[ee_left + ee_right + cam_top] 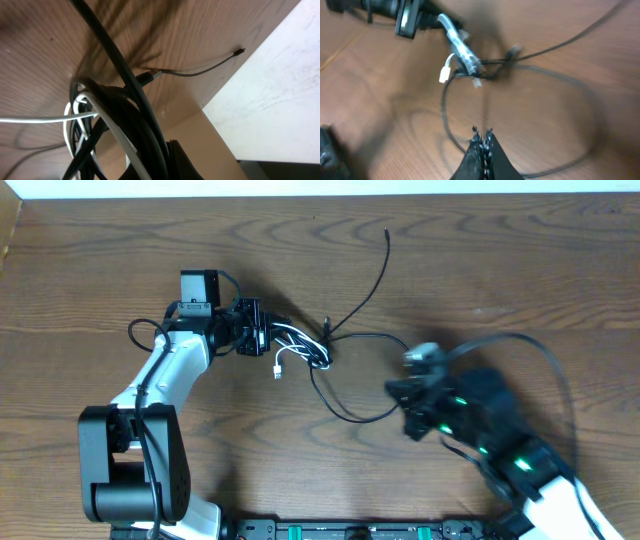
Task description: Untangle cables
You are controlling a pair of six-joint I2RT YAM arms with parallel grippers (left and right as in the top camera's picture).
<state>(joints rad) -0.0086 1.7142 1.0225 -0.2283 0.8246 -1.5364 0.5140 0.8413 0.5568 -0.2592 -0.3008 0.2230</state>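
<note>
A tangled bundle of black and white cables (pixel 300 345) lies mid-table. My left gripper (pixel 262 338) is shut on the bundle's left end; in the left wrist view the strands (pixel 120 125) fill part of the frame. A white plug (pixel 279 367) hangs below the bundle. The black cable (pixel 345 412) loops to the right and one end runs up to a plug (pixel 387 231). My right gripper (pixel 408 392) is shut and empty, right of the loop; in the right wrist view its fingertips (pixel 483 134) are above the wood inside the loop (pixel 447 125).
The wooden table's far edge (pixel 320 197) meets a white wall. The left arm's base (pixel 130 470) stands at the front left. A thick black arm wire (pixel 545 355) arcs over the right arm.
</note>
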